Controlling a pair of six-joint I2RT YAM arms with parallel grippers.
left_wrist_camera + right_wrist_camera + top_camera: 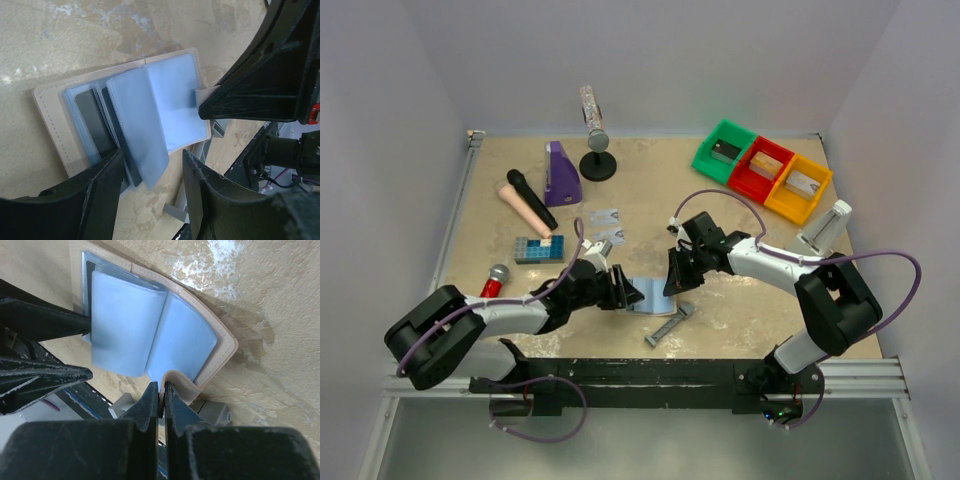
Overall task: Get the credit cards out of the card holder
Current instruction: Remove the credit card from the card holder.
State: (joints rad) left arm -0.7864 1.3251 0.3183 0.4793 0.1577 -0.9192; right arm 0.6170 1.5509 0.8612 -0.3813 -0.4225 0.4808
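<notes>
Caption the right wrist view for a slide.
Right gripper pinches the tan flap of the open card holder; left gripper, open, straddles a sleeve.

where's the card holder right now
Top view: the card holder lies open front-centre, between the left claw and the right claw, which pinches its edge.

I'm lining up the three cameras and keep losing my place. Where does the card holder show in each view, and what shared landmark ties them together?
Top external: the card holder lies open just below the picture's centre.
Left wrist: the card holder fills the middle, sleeves fanned.
Right wrist: the card holder sits upper centre.
Shared landmark: the right gripper, shut on the holder's tan edge.
</notes>
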